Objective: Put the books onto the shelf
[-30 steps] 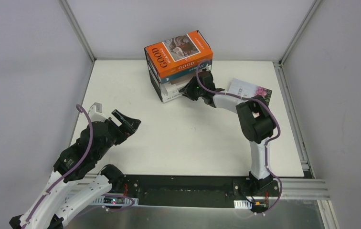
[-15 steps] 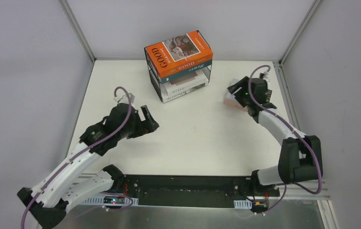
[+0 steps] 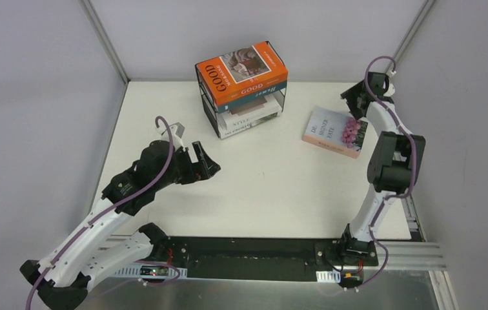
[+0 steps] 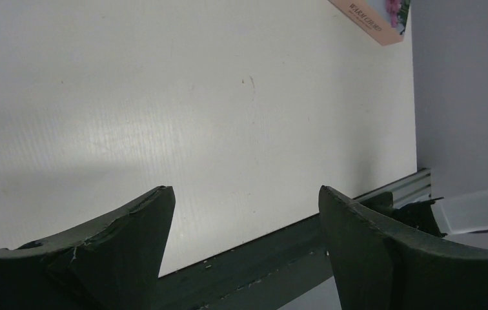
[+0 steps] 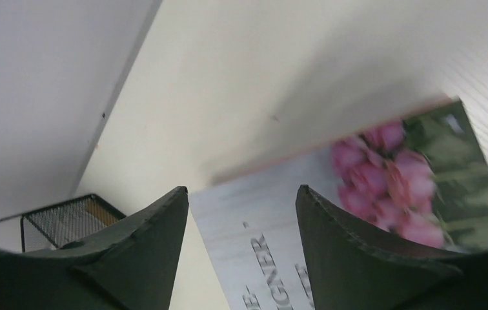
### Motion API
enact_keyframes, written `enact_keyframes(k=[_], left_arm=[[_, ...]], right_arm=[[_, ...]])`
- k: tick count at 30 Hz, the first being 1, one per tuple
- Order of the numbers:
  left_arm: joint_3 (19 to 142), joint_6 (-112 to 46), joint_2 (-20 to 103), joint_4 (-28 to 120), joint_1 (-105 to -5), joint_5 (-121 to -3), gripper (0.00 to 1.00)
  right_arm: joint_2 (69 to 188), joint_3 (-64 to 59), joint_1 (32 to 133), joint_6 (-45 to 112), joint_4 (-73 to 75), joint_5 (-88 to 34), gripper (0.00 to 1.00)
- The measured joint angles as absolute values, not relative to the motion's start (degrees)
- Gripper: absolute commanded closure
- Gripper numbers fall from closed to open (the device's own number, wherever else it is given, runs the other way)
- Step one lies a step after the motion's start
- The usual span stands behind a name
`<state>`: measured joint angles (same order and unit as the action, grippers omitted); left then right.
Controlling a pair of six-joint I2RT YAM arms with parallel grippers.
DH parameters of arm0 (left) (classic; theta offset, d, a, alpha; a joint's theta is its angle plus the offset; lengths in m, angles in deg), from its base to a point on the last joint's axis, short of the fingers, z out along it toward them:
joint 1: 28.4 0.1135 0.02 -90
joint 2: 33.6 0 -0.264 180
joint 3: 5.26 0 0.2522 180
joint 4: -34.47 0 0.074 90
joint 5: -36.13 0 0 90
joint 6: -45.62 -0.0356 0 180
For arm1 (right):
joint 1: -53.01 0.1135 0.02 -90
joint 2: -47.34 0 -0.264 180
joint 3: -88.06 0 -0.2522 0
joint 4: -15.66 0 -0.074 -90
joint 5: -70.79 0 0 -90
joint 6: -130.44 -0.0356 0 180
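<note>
Since the pink-flower book (image 3: 335, 131) lies flat on the bench (image 3: 261, 187) below the released, empty right hand (image 3: 356, 95), fetching it seems the step, needing a descent onto its edge before the shelf (image 3: 210, 113) farther left.

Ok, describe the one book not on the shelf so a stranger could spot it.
From the wire shelf at the back, look right. One book lies flat on the table. Only it has pink flowers on its cover.

Table (image 3: 254, 187): white.
Far centre: wire shelf (image 3: 210, 115), loaded with books (image 3: 241, 74).
Right: pink-flower book (image 3: 335, 132), flat, apart from the shelf.
</note>
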<state>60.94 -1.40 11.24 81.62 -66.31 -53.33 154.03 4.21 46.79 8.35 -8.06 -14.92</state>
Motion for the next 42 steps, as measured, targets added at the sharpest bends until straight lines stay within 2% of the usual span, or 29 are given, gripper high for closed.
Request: enact_keyframes(k=[5,9,14,23,28,34,42], left_arm=[[59.02,-1.07,5.32,81.6,-66.31,-53.4,0.12],[58.8,-0.44,4.27,82.69,-66.31,-52.94,0.08],[58.8,-0.22,5.01,84.85,-66.28,-51.85,0.08],[58.8,-0.24,8.38,84.98,-66.31,-51.87,0.07],[58.8,-0.31,10.98,84.94,-66.31,-51.89,0.06],[58.8,-0.28,13.03,83.94,-66.28,-52.28,0.07],[58.12,-0.24,14.78,81.6,-66.31,-53.38,0.07]], right_arm=[[168.2,22.46,46.51,7.71,-15.64,-14.92,0.3],[173.53,28.45,46.51,6.88,-20.56,-15.62,0.27],[176.28,30.37,46.69,6.92,-24.76,-18.48,0.27],[165.97,8.51,50.16,9.79,-21.98,-28.95,0.28],[157.07,-3.11,57.07,12.52,-21.52,-32.69,0.28],[148.41,-9.85,68.56,14.49,-20.73,-37.43,0.29],[147.45,-10.04,79.86,19.14,-23.09,-42.24,0.3]])
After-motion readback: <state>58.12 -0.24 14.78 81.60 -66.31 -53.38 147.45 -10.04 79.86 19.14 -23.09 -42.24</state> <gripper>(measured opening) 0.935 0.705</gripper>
